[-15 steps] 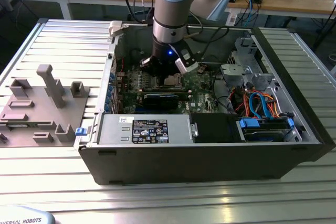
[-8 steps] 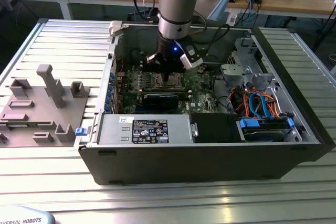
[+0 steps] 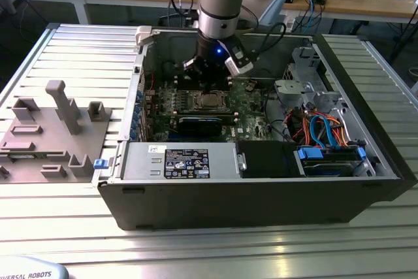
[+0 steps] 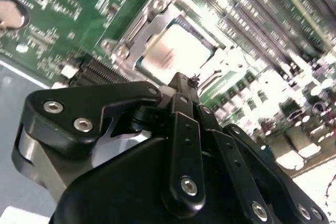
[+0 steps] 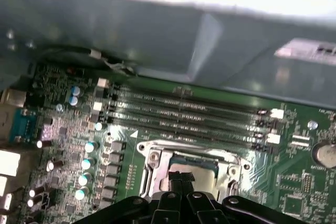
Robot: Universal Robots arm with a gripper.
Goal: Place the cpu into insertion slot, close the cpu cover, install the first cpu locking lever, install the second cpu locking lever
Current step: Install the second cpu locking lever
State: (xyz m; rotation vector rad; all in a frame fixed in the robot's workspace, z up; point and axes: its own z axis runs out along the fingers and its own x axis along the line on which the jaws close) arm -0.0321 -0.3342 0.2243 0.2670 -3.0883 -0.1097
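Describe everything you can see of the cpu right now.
The cpu is a small flat square chip with a dull silver metal top, glaring under the light in the second wrist view. It lies flat in the insertion slot on the green motherboard, with the silvery cpu cover framing its edges. The gripper hovers just above one edge; whether it touches the chip cannot be told.

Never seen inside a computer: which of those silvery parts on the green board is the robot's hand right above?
The cpu, the flat dull-silver square framed by the cpu cover. The hand hovers over it; the other silvery parts lie further off.
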